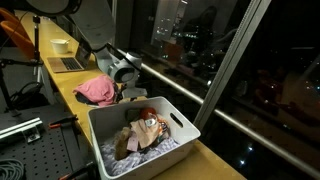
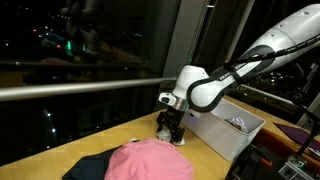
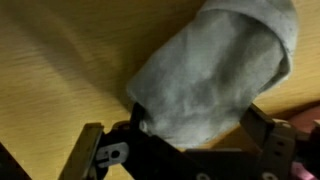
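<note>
Fingers (image 3: 265,135) spread wide, straddling grey cloth (image 3: 215,75), cloth's near end hidden behind them

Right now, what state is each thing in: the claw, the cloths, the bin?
gripper: open, down at the table, jaws either side of the grey cloth
grey cloth: crumpled on the table, not gripped
pink cloth: heaped on the table, apart from the gripper
bin: upright, no lid, holding a pile of clothes
</note>
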Motion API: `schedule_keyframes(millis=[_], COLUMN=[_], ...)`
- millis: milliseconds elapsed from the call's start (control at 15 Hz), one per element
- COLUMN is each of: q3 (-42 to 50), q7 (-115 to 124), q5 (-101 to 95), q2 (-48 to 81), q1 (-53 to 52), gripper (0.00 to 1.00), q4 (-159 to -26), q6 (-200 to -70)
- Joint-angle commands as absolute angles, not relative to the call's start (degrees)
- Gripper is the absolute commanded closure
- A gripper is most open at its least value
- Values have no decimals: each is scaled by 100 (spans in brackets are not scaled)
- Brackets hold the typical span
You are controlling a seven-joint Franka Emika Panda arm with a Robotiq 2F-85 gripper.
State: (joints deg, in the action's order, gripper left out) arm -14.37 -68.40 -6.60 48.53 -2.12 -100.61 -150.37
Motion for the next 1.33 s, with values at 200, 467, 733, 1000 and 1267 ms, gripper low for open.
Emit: schedule_keyframes(millis=[200, 467, 733, 1000, 1267], q3=[-1662, -1774, -1750, -1520, -1173], q7=[-6913, -6825, -6701, -6549, -6596], q5=[-606, -568, -550, -498, -212], q2=[4575, 4026, 2970, 1780, 630], q1=[74, 186, 299, 495, 778], gripper=[47, 76, 100, 98, 98], q4=[-10386, -10909, -11783, -12587, -13312], q6=[-15334, -15523, -15680, -15961, -16238])
